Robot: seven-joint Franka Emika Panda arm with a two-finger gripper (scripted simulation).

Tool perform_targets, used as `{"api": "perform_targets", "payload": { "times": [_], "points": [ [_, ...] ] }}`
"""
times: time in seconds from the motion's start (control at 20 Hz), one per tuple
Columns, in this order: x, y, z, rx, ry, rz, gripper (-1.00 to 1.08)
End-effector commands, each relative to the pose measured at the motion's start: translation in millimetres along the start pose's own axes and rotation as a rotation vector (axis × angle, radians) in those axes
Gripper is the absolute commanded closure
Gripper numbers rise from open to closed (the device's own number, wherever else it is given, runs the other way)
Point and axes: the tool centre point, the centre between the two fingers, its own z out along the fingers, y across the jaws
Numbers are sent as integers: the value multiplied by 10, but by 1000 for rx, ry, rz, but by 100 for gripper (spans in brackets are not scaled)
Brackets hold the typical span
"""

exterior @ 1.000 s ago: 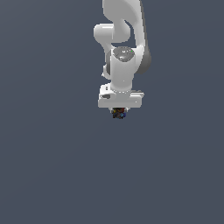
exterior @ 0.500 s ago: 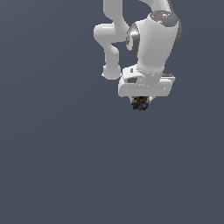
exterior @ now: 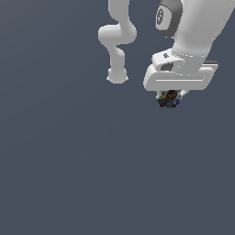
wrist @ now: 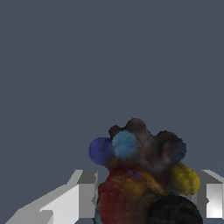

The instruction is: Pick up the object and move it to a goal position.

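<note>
Clearly the fingers clamp the object (a lumpy clump); a jerky carry could shake it loose.

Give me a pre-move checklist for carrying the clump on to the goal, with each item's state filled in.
1. Object sits between the fingers: ok.
2. Gripper shut on the object: ok.
3. Object seated deep enough not to slip: cannot tell.
4. Object lifted off any surface: ok, the exterior view shows only plain grey under it.
5. Goal position located: cannot tell, no marker in either view.
6. Obstacles near the gripper: ok, none seen.
</note>
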Motion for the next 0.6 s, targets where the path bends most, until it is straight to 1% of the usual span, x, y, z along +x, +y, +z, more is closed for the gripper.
{"api": "perform_targets", "payload": {
  "times": [0.0, 0.25, 0.55],
  "points": [
    [33, -95, -107, 0, 0, 1, 108],
    [76, -210, -222, 1, 0, 1, 108],
    [97, -246, -260, 1, 0, 1, 108]
  ]
}}
